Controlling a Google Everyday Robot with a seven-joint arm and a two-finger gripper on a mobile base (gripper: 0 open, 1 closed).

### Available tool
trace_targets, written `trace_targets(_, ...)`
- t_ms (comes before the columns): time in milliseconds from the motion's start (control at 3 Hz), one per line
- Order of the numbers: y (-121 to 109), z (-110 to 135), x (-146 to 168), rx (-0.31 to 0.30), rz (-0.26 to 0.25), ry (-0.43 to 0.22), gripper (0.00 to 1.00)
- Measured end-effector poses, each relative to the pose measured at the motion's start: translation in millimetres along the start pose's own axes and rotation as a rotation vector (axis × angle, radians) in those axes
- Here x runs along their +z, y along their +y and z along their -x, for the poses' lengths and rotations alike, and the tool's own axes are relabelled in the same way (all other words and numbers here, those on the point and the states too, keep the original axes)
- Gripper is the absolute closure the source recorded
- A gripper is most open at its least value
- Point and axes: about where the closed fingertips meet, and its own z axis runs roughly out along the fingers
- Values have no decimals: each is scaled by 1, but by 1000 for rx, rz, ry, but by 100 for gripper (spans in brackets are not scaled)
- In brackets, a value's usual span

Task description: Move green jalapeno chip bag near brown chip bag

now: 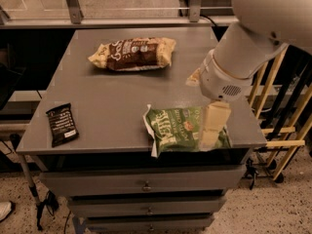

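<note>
Gripper (pixel 213 128), fully open, hung over the right end of the green jalapeno chip bag (pixel 173 128), which lay at the front edge of the surface (pixel 122 96), well apart from the brown chip bag (pixel 134 53), so a glancing touch could have nudged it off.

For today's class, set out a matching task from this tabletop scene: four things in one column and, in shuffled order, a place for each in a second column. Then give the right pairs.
Column 1
1. green jalapeno chip bag
2. brown chip bag
3. black snack bar wrapper
4. gripper

Column 2
A. far part of the table, near the middle
B. over the right end of the green jalapeno chip bag
C. front left corner of the table
D. front edge of the table, right of centre

Pairs: 1-D, 2-A, 3-C, 4-B
</note>
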Motion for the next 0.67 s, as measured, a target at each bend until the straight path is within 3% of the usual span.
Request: trace_targets(667,-5,11,45,27,31,19,0)
